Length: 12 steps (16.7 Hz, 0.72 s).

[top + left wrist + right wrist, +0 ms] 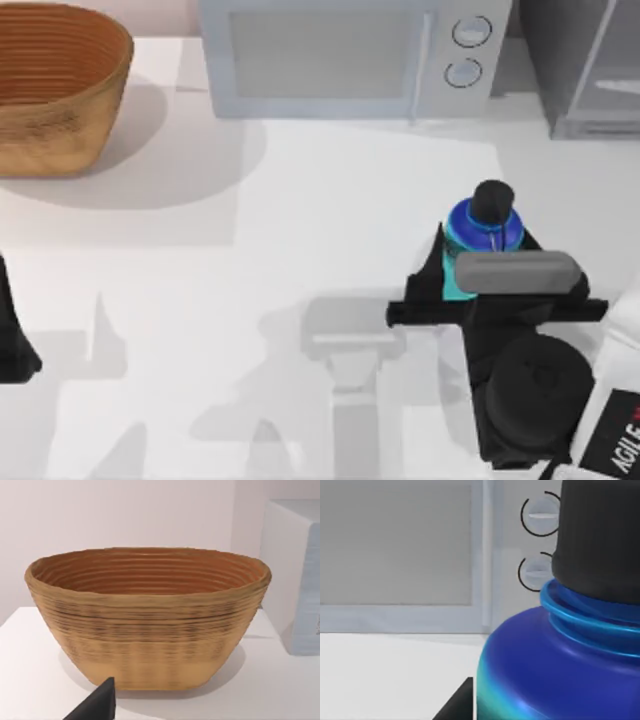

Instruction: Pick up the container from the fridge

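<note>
Blue and bulging, the container [555,665] sits right up against the right wrist camera, its black cap [600,535] rising above a ridged neck. From above, it stands upright between the black fingers of the right gripper [478,262], with the cyan lower part tucked under the grey wrist block. One finger [432,268] runs along its side; the opposite finger is mostly covered by the arm. The fingers sit close against the bottle and look clamped on it, though I judge that from how snugly they frame it, not from any visible contact line.

The container is out on the open white table [300,250], well apart from the fridge [590,70], which stands beyond the fingertips, off to the table's right rear. Straight ahead of the fingertips is the microwave [350,55] with its two round knobs [540,542].

So the step in hand reads as the carry, with the grasp already made. Whether the bottle's base is off the table I cannot tell. The next move calls for a steady raise with the grip kept firm, since the rounded body could slip or tilt between narrow fingers.

Farther out, the woven basket [147,617] rests at the table's left rear, and the left gripper [15,345] is parked at the left edge, facing it; I cannot tell how its fingers stand.
</note>
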Motion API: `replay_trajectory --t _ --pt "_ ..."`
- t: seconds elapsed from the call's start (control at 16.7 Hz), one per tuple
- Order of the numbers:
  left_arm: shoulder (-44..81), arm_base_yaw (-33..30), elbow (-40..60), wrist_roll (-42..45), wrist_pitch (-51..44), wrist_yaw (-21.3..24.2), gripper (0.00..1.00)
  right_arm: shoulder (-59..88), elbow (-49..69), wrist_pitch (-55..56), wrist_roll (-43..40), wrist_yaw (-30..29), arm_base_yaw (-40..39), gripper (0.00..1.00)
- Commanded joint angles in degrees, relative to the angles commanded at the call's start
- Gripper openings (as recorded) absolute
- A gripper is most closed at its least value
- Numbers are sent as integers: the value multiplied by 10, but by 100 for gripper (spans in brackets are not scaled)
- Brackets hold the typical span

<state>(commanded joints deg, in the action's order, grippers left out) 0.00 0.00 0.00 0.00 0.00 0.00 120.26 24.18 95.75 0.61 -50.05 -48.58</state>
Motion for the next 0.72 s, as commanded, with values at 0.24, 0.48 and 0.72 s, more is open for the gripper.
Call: replay_trajectory --t 0.24,0.48,0.72 --pt "0 0 0 0 0 0 100 0 0 0 0 0 0 83" --pt "0 0 0 0 0 0 100 0 0 0 0 0 0 100" --pt "0 0 0 0 0 0 100 0 0 0 0 0 0 100"
